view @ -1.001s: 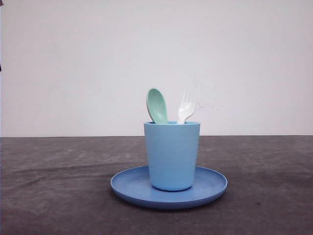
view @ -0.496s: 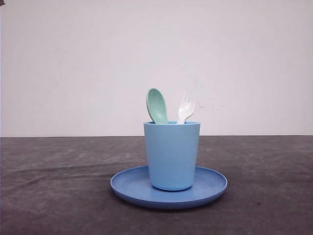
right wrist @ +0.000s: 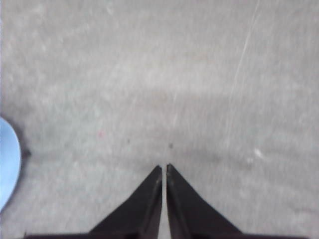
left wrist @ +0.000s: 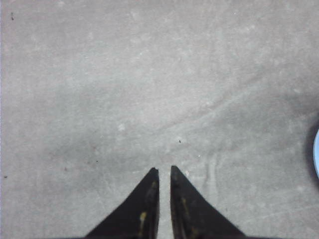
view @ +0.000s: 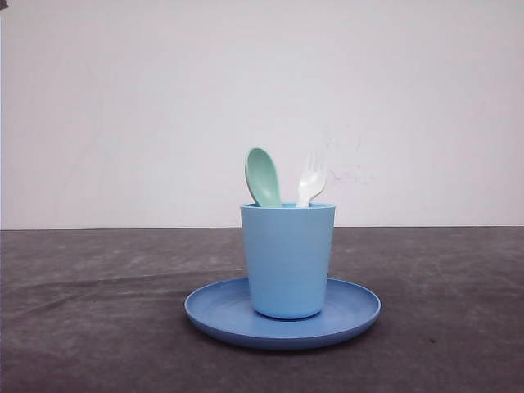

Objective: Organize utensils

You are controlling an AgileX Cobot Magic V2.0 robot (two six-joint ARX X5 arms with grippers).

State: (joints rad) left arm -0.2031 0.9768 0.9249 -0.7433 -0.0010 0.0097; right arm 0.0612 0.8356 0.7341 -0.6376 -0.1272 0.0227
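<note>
Inside the light blue cup [view: 287, 260], standing on the round blue plate [view: 352, 313] mid-worktop [view: 98, 327]: mint-green spoon [view: 263, 177] and white fork [view: 311, 178], both handle-down, heads poking above the rim. Spoon leans toward the robot's left, fork sits just beside it on the right, apart or barely touching, can't tell.

Handling, judged: both small plastic, very light, stiff, smooth so a bit slippery; not fragile but fork tines could flex. Take hold at the neck just under bowl or tines, where they clear the rim; pinch across the flat. Cup is light too and may tip or slide on the plate if a utensil drags the rim.

Left end effector [left wrist: 164, 169]: fingers nearly together, narrow slit between, gripping nothing, pointed down over bare worktop; plate edge [left wrist: 316, 154] at frame margin. Right end effector [right wrist: 164, 166]: same, fingers all but closed, empty, above bare worktop with plate edge [right wrist: 7, 159] off to the side. Both arms sit well clear of the cup.
</note>
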